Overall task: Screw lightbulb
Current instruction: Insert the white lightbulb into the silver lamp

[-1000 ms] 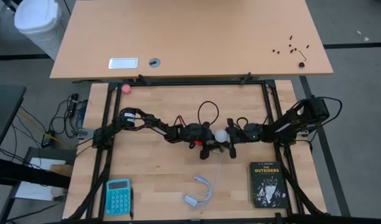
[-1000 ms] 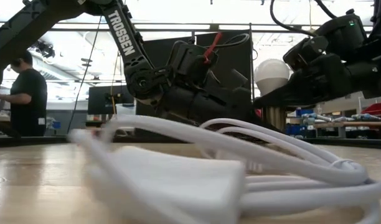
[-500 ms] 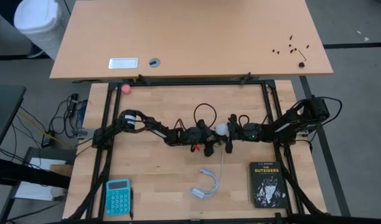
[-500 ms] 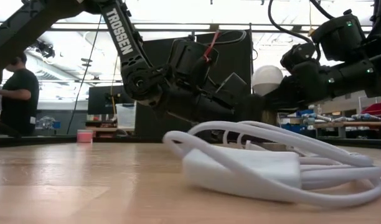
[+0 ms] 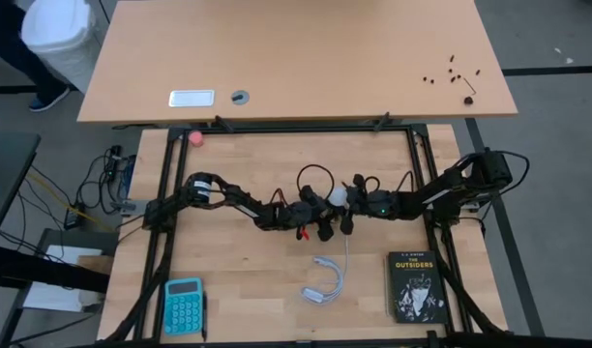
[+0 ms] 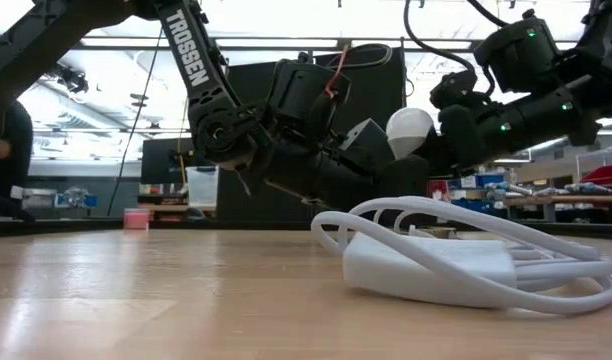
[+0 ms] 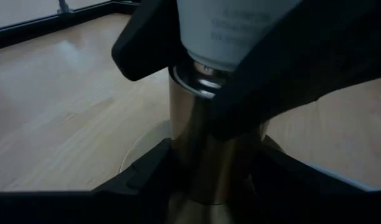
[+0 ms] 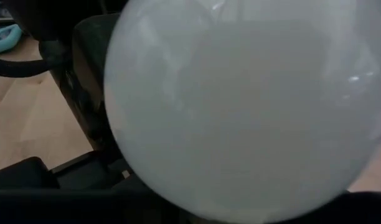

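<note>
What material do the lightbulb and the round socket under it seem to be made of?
The lightbulb: probably frosted glass or plastic, since its globe is milky white, matte, with soft highlights.

The socket: it looks like brass-toned metal, a smooth cylinder with a dull golden sheen, though coated plastic is possible.

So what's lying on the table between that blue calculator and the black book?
A coiled white cord with its plug block, seen in the high view between the calculator and the book.
</note>
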Robot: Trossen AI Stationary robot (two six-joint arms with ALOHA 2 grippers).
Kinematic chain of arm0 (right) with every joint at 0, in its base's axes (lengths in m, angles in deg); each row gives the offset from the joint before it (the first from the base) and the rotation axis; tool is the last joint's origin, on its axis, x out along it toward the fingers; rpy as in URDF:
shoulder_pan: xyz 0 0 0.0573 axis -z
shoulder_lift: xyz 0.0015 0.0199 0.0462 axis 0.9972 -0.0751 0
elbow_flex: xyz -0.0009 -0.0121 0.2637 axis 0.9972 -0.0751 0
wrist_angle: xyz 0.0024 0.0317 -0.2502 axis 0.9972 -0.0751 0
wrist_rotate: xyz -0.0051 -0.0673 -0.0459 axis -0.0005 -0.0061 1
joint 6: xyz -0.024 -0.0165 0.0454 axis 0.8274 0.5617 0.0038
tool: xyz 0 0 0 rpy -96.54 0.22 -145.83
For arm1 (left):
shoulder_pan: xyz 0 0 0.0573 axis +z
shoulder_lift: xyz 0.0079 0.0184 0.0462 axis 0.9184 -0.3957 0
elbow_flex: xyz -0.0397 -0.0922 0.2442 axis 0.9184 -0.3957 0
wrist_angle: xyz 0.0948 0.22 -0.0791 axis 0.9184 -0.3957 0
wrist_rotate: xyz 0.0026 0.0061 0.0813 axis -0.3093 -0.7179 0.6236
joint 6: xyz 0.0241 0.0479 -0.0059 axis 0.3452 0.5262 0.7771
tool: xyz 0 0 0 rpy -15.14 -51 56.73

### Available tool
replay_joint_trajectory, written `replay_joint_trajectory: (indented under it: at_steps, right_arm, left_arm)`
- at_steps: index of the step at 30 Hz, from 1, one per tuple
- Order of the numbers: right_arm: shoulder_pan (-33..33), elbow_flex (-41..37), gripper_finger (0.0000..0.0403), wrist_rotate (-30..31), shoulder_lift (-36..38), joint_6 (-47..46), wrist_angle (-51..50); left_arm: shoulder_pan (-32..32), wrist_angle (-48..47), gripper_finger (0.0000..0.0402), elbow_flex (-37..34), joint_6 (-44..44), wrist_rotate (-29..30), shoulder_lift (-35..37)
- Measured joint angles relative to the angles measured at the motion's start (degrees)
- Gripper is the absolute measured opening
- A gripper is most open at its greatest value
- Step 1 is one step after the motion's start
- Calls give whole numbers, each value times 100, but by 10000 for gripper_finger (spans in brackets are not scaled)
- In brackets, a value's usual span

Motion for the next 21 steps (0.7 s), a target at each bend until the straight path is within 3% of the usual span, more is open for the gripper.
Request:
replay_joint_trajectory:
  at_steps: [8, 16, 21]
  right_arm:
    - [0, 0, 186, -37, -2, -82, -88]
    - [-7, 2, 278, -284, 93, -211, -192]
    - [12, -13, 314, -359, 596, -302, -728]
  left_arm:
    - [-46, 2, 203, 9, 25, 62, 1]
    - [-50, -21, 203, 15, 95, 41, 7]
    - [-48, -69, 203, 26, 122, -94, 11]
